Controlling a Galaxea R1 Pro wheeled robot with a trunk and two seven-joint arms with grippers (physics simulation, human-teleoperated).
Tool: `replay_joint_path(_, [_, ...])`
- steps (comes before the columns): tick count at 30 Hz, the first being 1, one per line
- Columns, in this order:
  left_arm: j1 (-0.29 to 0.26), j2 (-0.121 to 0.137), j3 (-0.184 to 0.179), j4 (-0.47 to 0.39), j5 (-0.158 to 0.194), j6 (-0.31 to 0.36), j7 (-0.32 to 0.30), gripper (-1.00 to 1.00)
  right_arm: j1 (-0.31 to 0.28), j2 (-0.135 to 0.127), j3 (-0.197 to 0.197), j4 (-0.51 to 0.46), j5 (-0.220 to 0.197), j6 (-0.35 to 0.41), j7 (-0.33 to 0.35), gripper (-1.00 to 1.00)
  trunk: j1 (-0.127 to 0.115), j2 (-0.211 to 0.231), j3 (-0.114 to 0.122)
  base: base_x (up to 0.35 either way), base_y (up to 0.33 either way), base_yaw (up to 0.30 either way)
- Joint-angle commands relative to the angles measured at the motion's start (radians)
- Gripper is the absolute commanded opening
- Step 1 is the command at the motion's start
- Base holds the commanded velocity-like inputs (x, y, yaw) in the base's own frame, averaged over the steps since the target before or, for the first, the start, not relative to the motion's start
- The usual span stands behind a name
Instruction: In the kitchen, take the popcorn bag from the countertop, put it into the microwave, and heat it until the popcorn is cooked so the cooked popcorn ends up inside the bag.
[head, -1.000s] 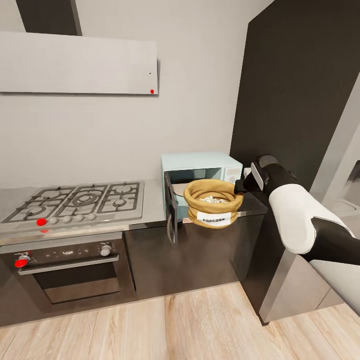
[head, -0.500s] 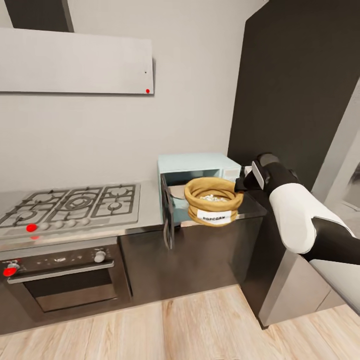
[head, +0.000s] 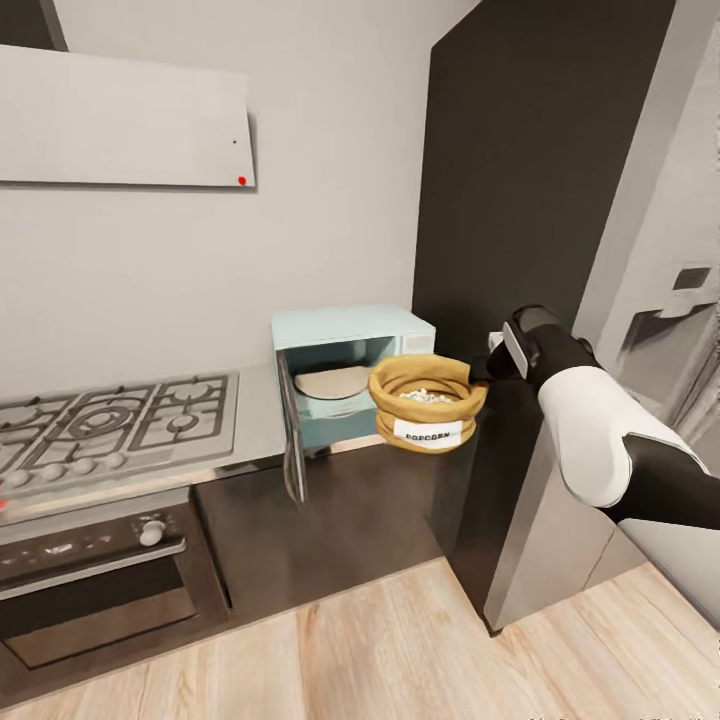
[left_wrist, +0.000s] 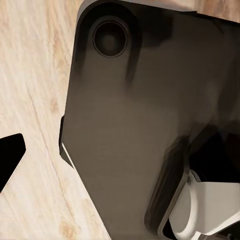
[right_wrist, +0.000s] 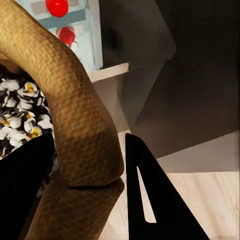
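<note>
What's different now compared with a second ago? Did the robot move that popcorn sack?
Mostly the camera turned right: the hob, the oven and the microwave all slid left in the head view. The popcorn bag sits at the same spot in that view, its rim still pinched by the right gripper, so it now hangs off to the microwave's right. The microwave door stayed open.
</note>
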Motion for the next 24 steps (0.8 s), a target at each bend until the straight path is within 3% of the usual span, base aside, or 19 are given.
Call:
replay_joint_path(1, [0.000,0.000,0.003,-0.001,0.005,-0.002,0.000,1.00,-0.001,0.001,-0.008,-0.001,0.010,0.002,0.008,-1.00,0.000,-0.001,-0.001,0.000,0.000,-0.048])
replay_joint_path(5, [0.000,0.001,0.001,-0.001,0.005,-0.002,-0.005,1.00,-0.001,0.001,-0.006,-0.001,0.008,0.002,0.009,-1.00,0.000,-0.001,-0.001,0.029,0.089,-0.012])
replay_joint_path(18, [0.000,0.001,-0.004,0.000,0.003,-0.002,-0.005,1.00,-0.001,0.001,-0.009,-0.003,0.007,0.002,0.011,-1.00,0.000,-0.001,-0.001,0.114,0.307,0.000])
replay_joint_path(24, [0.000,0.000,0.003,-0.001,0.006,-0.002,-0.002,1.00,-0.001,0.000,-0.003,-0.003,0.007,0.002,0.009,-1.00,0.000,-0.001,-0.001,0.036,0.071,0.000])
